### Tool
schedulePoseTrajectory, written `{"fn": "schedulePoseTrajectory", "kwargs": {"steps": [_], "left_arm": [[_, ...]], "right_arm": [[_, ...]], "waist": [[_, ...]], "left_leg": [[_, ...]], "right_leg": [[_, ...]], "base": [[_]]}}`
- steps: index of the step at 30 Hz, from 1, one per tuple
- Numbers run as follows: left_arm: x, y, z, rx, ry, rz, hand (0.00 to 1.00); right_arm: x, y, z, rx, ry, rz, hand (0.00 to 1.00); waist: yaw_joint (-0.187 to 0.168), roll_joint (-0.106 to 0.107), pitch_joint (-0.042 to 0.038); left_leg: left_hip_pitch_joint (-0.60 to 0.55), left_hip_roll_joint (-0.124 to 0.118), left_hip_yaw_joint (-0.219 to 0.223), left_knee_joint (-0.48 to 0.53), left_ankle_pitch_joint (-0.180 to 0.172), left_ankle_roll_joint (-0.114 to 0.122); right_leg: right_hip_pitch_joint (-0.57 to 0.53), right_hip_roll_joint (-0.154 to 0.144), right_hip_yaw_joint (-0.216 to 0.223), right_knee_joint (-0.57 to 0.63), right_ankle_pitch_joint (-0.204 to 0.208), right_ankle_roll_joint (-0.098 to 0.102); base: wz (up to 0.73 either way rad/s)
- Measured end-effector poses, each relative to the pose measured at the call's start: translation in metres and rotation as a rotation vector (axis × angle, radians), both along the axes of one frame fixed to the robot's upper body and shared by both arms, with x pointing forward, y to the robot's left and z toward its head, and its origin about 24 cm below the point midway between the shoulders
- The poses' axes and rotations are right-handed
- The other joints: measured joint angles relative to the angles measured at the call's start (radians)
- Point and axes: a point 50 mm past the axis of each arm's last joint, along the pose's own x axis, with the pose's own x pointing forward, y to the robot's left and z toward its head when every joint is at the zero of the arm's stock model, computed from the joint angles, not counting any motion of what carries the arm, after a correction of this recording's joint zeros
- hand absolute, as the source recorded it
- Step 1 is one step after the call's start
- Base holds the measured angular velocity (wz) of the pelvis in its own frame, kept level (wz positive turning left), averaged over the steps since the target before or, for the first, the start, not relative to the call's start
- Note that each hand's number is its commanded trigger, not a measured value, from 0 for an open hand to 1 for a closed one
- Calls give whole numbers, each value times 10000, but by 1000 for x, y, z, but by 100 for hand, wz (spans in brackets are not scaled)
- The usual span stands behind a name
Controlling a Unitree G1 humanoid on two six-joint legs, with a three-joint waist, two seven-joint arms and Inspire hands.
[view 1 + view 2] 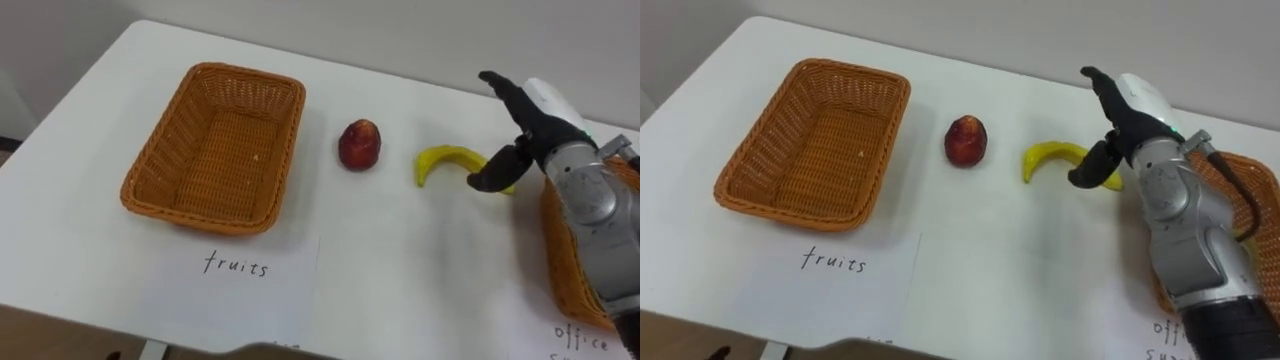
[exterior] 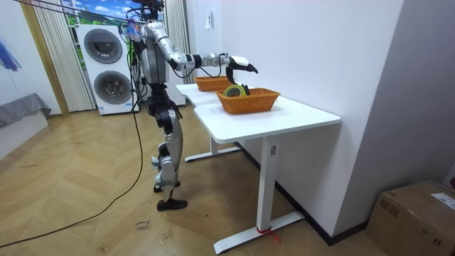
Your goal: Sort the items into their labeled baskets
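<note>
Just over the banana's (image 1: 445,160) right end, the right hand (image 1: 530,125) spreads loose fingers, gripping nothing, while the apple (image 1: 360,145) lies between banana and fruit basket (image 1: 160,155).

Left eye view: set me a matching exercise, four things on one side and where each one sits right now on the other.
Things
1 wicker basket
2 red apple
3 banana
4 right hand

Places or states
A lies between the wicker basket and the banana
B at the banana's right end, fingers open
C farthest left, no fruit inside
D yellow, lying just right of the red apple

Pairs: 1-C, 2-A, 3-D, 4-B
</note>
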Motion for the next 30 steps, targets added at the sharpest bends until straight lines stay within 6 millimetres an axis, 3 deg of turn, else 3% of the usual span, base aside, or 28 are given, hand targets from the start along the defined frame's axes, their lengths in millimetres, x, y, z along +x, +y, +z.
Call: {"fn": "schedulePoseTrajectory", "kwargs": {"steps": [6,17,30], "left_arm": [[5,-1,1,-3,-121,-38,0],[7,-5,0,-159,-108,-189,0],[13,-9,-1,-211,-117,-386,0]], "right_arm": [[1,-1,-1,6,60,-51,0],[7,-4,-20,-224,993,-236,0],[21,0,-12,-423,647,-77,0]], "waist": [[51,-2,-2],[252,-5,7],[253,115,19]], "left_leg": [[13,-6,0,-14,3,3],[-67,-20,-4,-32,22,24],[-514,-31,-93,162,33,22]], "right_leg": [[-1,-13,-16,-7,0,1],[-2,-45,-136,5,0,2],[-366,-63,-222,15,0,1]], "base": [[0],[1],[2]]}}
